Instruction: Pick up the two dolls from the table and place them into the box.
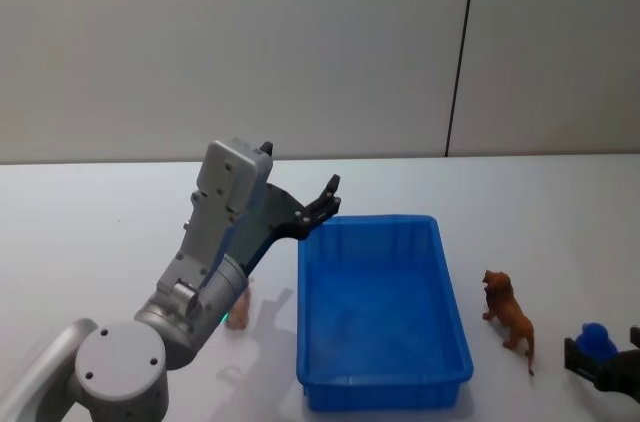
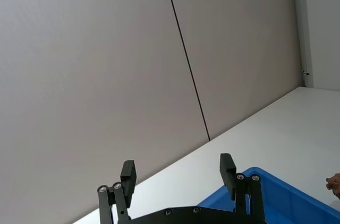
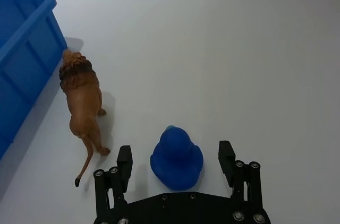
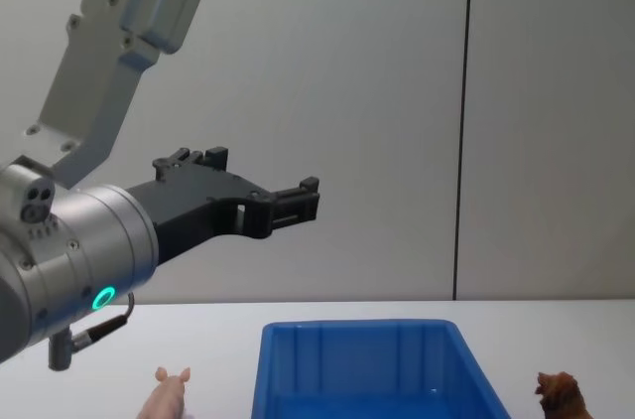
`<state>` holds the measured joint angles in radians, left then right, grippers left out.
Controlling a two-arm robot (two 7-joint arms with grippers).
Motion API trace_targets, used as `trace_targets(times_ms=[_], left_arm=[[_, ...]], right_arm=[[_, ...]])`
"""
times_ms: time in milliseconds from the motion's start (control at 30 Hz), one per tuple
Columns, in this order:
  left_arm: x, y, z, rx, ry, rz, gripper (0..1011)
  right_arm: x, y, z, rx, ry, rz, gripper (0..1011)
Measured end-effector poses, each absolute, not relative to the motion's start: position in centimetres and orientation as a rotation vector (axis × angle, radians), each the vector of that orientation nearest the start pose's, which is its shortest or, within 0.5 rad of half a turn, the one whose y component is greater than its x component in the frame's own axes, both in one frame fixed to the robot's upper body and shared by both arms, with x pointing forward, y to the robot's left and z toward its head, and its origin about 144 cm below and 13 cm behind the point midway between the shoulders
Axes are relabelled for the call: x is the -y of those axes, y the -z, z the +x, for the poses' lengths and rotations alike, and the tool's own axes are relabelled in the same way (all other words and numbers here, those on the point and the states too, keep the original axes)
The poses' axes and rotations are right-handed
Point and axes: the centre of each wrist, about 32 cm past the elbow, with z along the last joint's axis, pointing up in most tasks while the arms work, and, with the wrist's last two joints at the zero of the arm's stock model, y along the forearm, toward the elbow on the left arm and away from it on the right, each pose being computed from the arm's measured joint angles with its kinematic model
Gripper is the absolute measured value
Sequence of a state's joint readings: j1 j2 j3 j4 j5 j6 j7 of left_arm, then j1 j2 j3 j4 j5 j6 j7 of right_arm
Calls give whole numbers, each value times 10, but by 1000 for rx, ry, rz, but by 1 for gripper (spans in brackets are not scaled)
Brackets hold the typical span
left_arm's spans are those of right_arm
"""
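Going left to right: the pink pig doll (image 4: 167, 399) is standing on the table (image 3: 239, 49) just beside the box's left wall, tucked under the left arm, so it's not picked up yet. The left gripper (image 2: 178, 165) is hanging high in the air near the far-left corner of the box (image 1: 385, 394), tilted upward. Its jaws are spread wide with nothing between them. My guess is it's sitting up there to keep clear of the rim. To get the pig it'd need to swing back and drop down beside the box.

The box is sitting in the middle with nothing in it, so I'd say the job is basically at zero.

On the right, the brown shaggy doll (image 3: 82, 94) (looks like a lion) is standing upright, nose almost at the box's right wall. It's standing free on the table.

Furthest right, the right gripper (image 3: 176, 151) is hovering low over the table. Its jaws are wide and straddling a small blue rounded toy (image 3: 176, 163), with a gap showing on both sides, so it isn't squeezing it. That blue thing is one of the dolls to pick up. I'm thinking the gripper is already lined up and will close on it next.
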<state>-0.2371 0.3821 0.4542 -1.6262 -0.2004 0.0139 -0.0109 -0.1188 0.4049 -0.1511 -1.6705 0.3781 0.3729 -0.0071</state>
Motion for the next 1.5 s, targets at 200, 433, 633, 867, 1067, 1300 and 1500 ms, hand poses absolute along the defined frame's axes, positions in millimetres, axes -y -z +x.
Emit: trace_targets(times_ms=[200,433,633,867,1067,1300,1500], left_arm=[[-198,-1204,492,267,-1124,61,1001],[-198,-1204,492,268,-1124,61,1001],[-198,-1204,492,268,-1124,61,1001],[-198,-1204,492,268,-1124,61,1001],[-198,-1204,492,268,-1124,61,1001],[-198,-1204,492,268,-1124,61,1001],[-198,-1204,492,268,-1124,61,1001]], right_arm=[[287,-1130,424,-335,1368,-375,1001],[286,-1125,429,-354,1363,-368,963],[286,-1123,432,-369,1368,-366,809],[286,-1121,435,-384,1386,-369,601],[287,-1120,436,-388,1399,-369,534],[288,-1121,435,-377,1409,-354,484],[286,-1127,433,-335,1405,-311,441]])
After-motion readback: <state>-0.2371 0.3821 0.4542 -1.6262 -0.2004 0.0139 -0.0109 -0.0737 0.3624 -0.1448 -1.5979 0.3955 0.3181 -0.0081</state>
